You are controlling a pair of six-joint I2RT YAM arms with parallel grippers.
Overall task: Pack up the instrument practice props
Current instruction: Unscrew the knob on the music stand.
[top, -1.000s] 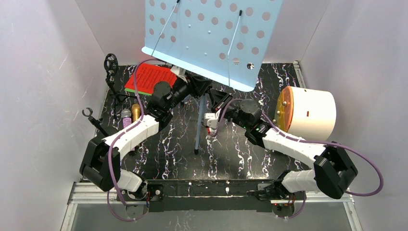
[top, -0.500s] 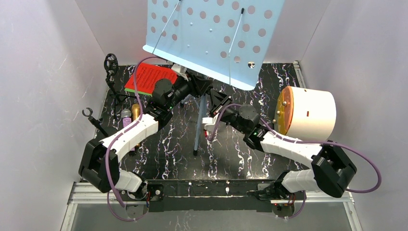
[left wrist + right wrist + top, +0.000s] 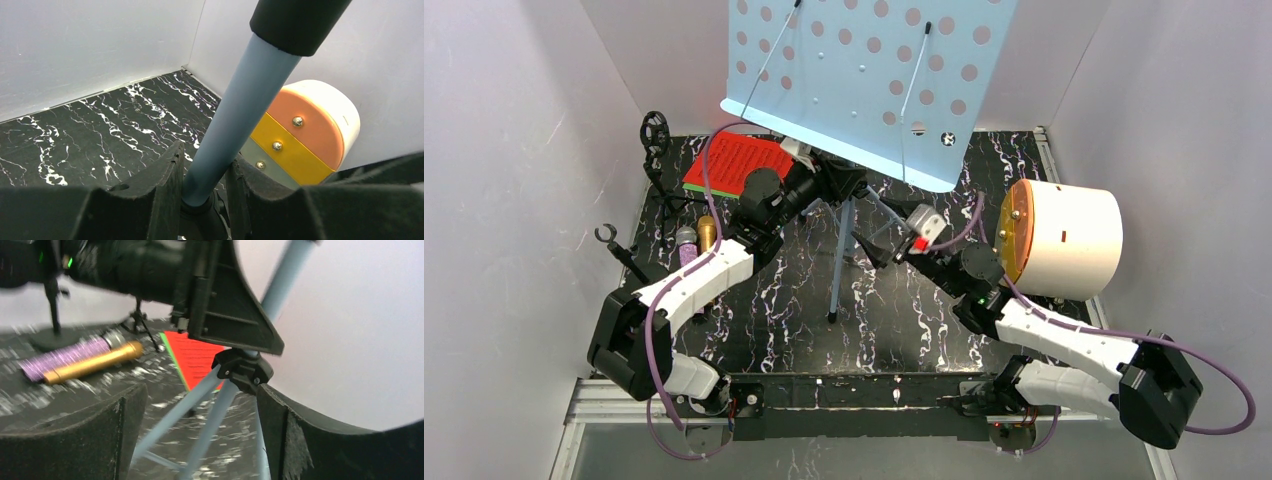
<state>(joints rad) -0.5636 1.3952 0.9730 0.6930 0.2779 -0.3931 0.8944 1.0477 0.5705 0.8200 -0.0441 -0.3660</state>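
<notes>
My left hand [image 3: 205,172] pinches the pale blue pole [image 3: 240,110] of the music rack [image 3: 864,80], which stands on its tripod legs [image 3: 175,412] in the middle of the worktop [image 3: 764,310]. My right hand [image 3: 200,415] is spread wide just short of the black leg hub [image 3: 243,371], touching nothing. The gold microphone [image 3: 95,361] and purple glitter microphone [image 3: 60,359] lie side by side at the left, near the red and green score sheets [image 3: 729,163]. A white drum-shaped case [image 3: 1069,235] lies at the right.

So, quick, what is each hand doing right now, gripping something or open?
Left hand: closed on the music rack's blue pole.
Right hand: open, holding nothing.
</notes>
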